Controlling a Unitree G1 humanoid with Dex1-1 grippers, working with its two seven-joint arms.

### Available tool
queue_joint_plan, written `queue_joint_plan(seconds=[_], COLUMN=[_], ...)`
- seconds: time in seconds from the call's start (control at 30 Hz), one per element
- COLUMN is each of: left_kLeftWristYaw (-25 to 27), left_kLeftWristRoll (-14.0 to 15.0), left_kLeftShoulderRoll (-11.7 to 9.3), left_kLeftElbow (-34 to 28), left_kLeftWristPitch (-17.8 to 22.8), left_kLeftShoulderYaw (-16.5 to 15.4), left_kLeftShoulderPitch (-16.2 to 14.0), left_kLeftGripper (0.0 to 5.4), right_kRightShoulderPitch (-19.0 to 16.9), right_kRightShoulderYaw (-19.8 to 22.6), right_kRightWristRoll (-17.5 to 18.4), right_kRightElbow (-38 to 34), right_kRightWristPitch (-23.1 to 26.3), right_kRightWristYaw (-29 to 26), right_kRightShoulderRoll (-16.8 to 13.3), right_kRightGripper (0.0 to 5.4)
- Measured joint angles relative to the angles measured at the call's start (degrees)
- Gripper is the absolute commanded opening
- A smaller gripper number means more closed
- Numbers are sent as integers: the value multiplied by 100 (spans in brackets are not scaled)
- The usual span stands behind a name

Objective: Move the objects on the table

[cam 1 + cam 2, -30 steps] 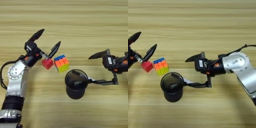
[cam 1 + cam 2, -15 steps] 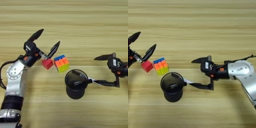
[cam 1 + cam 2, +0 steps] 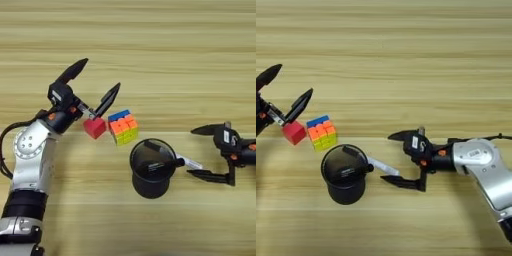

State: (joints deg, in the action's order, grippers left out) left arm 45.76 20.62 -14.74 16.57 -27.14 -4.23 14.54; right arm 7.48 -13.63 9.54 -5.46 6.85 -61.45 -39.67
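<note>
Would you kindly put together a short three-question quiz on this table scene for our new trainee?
1. True or false: the red cube is touching the puzzle cube.
2. Which does the left pincer hover nearest? A) red cube B) mesh cup C) white pen
3. Fill in: the black marker rests in the ____.

Key
1. False: a narrow gap separates them.
2. A. Its fingers are spread open, and the red cube lies just below them.
3. Mesh cup. The marker leans over its rim, while the white pen lies on the table between the cup and the open right pincer.
</note>
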Motion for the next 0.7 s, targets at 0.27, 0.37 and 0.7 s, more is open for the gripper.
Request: queue_joint_plan(seconds=[0.27,0.37,0.7], left_kLeftWristYaw=[7,14,43], left_kLeftWristRoll=[0,0,1], left_kLeftShoulderRoll=[0,0,0], left_kLeftElbow=[44,56,54], left_kLeftWristPitch=[0,-1,-1], left_kLeftShoulderYaw=[-2,-3,-3], left_kLeftShoulderPitch=[16,33,43], left_kLeftGripper=[540,540,540], right_kRightShoulderPitch=[-13,-19,-79], right_kRightShoulderYaw=[-31,-51,-333], right_kRightWristRoll=[-56,-109,-378], right_kRightElbow=[368,439,746], right_kRightWristPitch=[-218,-260,-369], right_kRightWristYaw=[0,3,4], right_kRightShoulderRoll=[142,175,262], right_kRightGripper=[406,369,260])
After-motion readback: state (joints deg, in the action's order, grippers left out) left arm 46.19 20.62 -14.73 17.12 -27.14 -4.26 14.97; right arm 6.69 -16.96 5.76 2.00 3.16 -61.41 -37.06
